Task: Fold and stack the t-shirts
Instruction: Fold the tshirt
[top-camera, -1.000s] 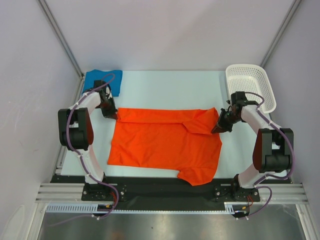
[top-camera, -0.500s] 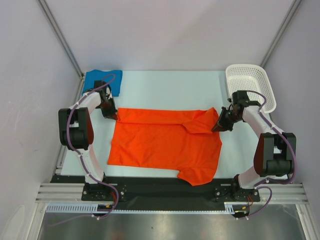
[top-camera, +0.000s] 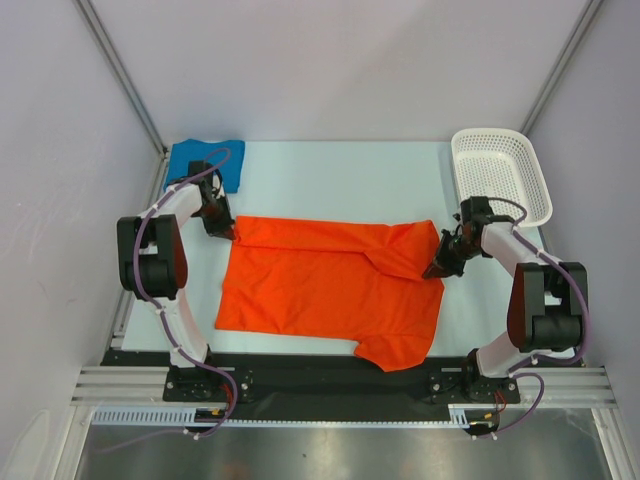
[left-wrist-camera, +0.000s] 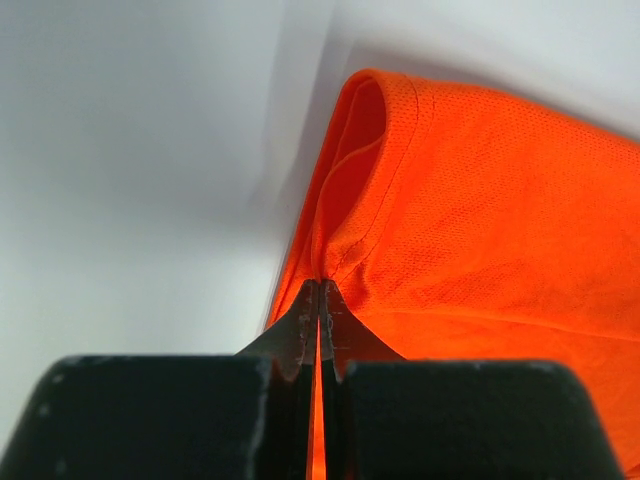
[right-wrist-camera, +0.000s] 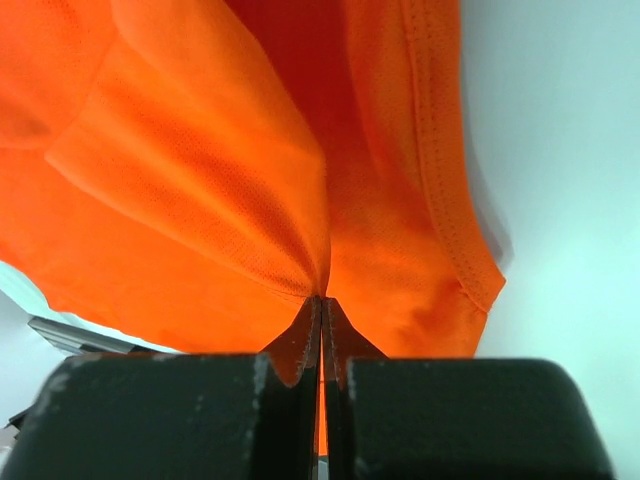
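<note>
- Pinching orange t-shirt corner in left gripper, shut tight, with cloth just ahead.
- Clamping opposite corner in right gripper likewise, probably to stretch that edge taut for folding.

Both arms reach forward with elbows bent outward, the left claw and right claw clamped shut.

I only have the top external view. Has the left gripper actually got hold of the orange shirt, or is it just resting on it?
Observer: In the left wrist view, the left gripper is shut on a pinched fold of the orange t-shirt.
Operator: And the right one?
Observer: The right gripper is shut too, with cloth bunching into its tips.
Operator: On the hem?
Observer: No, the stitched hem runs right of the tips in its wrist view.
</note>
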